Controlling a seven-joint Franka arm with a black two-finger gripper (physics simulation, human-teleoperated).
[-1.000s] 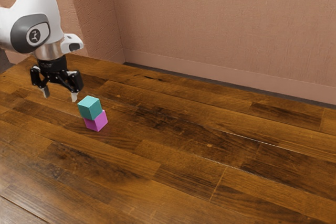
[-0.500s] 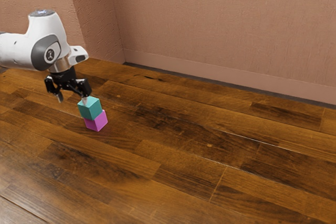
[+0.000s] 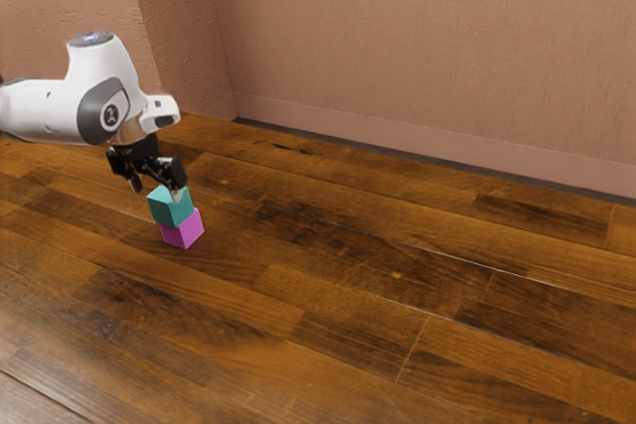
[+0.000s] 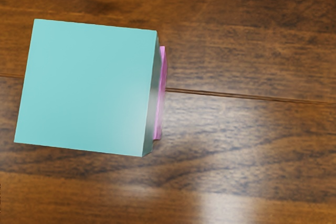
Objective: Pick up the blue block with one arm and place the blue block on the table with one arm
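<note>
Gripper [image 3: 157, 190] moved lower and toward the exterior view's right vs both earlier frames, now close over the blue block [image 3: 169, 212].

Warm, moderate light bathes the table [image 3: 328, 345] in the exterior view, with a milky sheen near its lower left corner and a thin pale glint along a seam, while the wall [image 3: 417, 47] glows an even, muted rose and my white arm [image 3: 60, 106] catches the light, greying softly underneath. The blue block [image 3: 169, 208] shows a lighter top over darker sides, and the magenta block [image 3: 182, 235] beneath it stays vivid. Under my wrist camera, whitish glare patches gloss the wood, and the blue top pales toward one corner.
</note>
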